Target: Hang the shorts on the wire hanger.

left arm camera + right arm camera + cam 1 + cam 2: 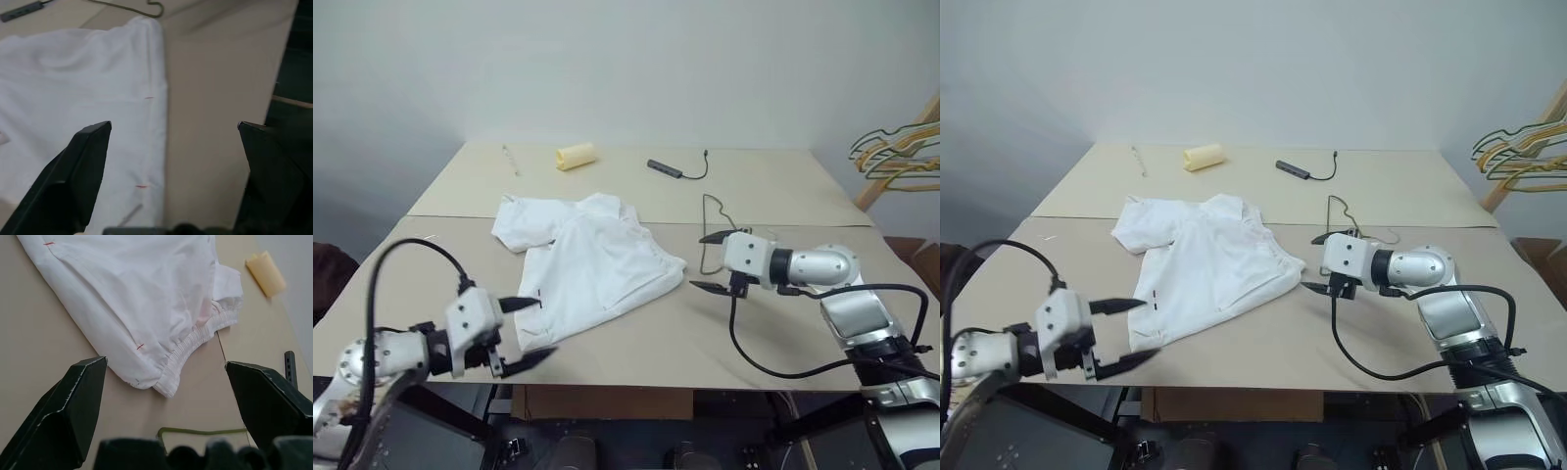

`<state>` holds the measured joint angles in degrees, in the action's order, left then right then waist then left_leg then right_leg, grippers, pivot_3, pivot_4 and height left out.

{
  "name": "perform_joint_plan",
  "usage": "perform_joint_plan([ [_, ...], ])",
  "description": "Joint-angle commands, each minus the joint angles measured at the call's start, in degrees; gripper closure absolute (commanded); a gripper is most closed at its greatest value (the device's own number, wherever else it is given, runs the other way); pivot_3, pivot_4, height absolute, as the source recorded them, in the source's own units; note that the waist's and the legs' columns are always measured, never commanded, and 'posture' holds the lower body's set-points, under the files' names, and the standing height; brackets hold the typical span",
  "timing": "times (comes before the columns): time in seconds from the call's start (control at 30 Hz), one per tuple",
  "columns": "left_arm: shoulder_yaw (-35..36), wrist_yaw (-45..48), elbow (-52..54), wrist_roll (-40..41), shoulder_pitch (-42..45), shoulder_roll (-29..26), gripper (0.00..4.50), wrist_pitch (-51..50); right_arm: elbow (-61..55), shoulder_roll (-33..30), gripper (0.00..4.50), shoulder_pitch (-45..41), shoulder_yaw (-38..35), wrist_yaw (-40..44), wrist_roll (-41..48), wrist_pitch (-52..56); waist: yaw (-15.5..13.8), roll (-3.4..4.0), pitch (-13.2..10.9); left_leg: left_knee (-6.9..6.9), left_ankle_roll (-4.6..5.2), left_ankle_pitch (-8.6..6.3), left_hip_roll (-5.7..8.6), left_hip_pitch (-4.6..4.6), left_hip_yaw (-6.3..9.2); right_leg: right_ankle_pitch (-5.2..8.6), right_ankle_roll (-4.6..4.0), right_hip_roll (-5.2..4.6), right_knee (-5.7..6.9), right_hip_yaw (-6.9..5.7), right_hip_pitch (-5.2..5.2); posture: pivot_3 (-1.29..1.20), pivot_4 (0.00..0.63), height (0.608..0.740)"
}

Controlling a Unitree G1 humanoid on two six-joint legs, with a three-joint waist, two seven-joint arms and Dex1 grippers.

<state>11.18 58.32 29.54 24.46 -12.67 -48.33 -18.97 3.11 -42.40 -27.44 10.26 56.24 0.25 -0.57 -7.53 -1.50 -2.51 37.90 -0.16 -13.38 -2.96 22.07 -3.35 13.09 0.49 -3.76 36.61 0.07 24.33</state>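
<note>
Both grippers gape wide, holding nothing. The shorts [585, 262] lie crumpled on the tan table [783, 196], hem beside the left gripper [530, 333], waistband before the right gripper [710, 261]; the wire hanger [710, 230] lies just behind its fingers.

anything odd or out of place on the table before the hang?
The shorts lie crumpled and skewed, one hem near the table's front edge. The wire hanger lies flat just past the right gripper. A yellow roll and a cabled adapter sit at the back.
</note>
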Motion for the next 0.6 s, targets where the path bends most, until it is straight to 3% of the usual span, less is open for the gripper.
perform_joint_plan([
  [0.03, -4.14, -1.09, -0.92, -5.01, 1.13, -0.50, 0.00, 2.23, -2.69, -0.76, 0.01, 0.17, -2.21, -0.93, 0.21, 0.93, 0.38, -0.01, 0.00, 0.00, 0.00, 0.00, 0.00, 0.00, 0.01, 0.00, 0.00, 0.01, 0.00, -0.01, -0.01, 0.19, 0.000, 0.740],
  [0.17, -9.96, -5.65, -6.60, -15.45, 4.95, -1.29, 0.00, 3.53, -4.17, -0.01, 0.01, 0.41, -2.17, -1.64, 0.32, 2.30, 0.76, 0.00, 0.00, 0.00, 0.01, 0.00, 0.00, -0.09, 0.02, 0.00, 0.00, 0.03, 0.08, 0.00, -0.04, 0.18, 0.000, 0.740],
  [0.37, -13.70, -4.98, -10.19, -17.39, 7.14, -2.01, 0.00, -1.71, -4.75, -0.26, 0.01, 1.00, -1.97, -2.51, -0.22, 2.48, 1.54, 0.00, 0.00, 0.00, 0.00, 0.00, -0.03, -0.05, 0.01, -0.08, 0.14, 0.06, 0.03, 0.03, -0.02, 0.17, 0.000, 0.740],
  [0.47, -16.71, -5.75, -12.51, -22.32, 7.69, -4.06, 0.62, -2.55, -4.60, -0.10, 0.00, 0.84, -1.73, -3.03, -0.65, 2.52, 2.02, 0.00, 0.00, 0.00, 0.01, -0.01, -0.03, 0.01, 0.01, -0.10, 0.16, 0.06, 0.00, 0.02, 0.01, 0.16, 0.000, 0.740],
  [0.6, -18.04, -7.96, -14.10, -24.42, 9.60, -3.74, 1.92, -3.92, -4.03, 0.41, 0.00, 0.68, -0.74, -3.43, -1.70, 2.22, 2.21, 0.06, 0.03, 0.00, 0.02, -0.01, -0.04, -0.19, 0.00, 0.00, -0.01, 0.06, 0.12, 0.05, -0.07, 0.17, 0.000, 0.740],
])
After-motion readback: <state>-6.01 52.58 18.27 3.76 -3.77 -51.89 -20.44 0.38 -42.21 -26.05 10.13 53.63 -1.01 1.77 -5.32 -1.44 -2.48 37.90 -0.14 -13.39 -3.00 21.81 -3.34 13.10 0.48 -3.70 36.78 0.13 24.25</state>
